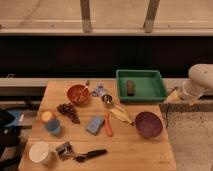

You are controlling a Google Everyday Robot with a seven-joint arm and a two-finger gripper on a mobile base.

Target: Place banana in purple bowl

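The banana [121,115] lies on the wooden table [125,150], pale yellow, just left of the purple bowl [148,123], which stands near the table's right edge and holds nothing. The thin orange stick [108,125] lies left of the banana. The white arm comes in at the right edge, and the gripper [173,96] hangs off the table's right side, beside the green tray and up and right of the bowl, away from the banana.
A green tray [141,85] with a dark object stands at the back right. A red-orange bowl with a utensil [78,94], grapes [67,110], a blue sponge [94,124], a small metal cup [106,99], cups [40,152] and a black-handled tool [85,154] lie across the table.
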